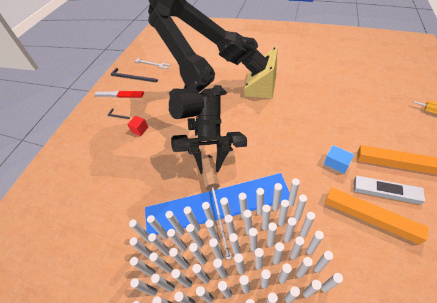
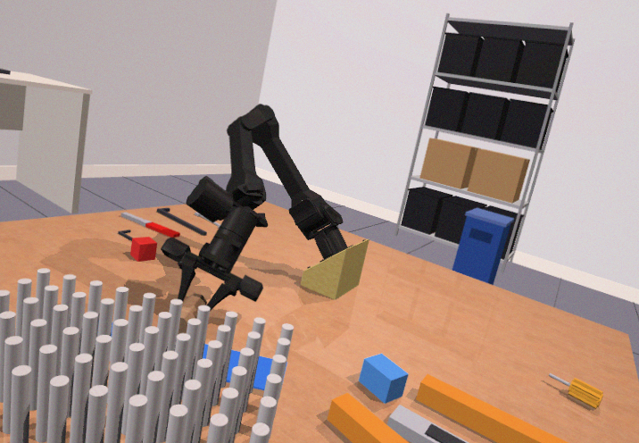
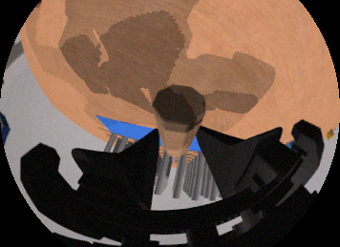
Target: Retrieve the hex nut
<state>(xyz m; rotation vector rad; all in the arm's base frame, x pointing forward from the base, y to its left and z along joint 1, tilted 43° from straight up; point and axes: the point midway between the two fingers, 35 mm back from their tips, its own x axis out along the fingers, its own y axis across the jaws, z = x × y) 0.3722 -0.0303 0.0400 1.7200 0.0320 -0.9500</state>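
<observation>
The black arm [image 1: 182,40] [image 2: 277,160] bends high at its elbow, its claw [image 1: 209,171] [image 2: 195,304] [image 3: 178,131] angled down, clamped partly closed.
</observation>
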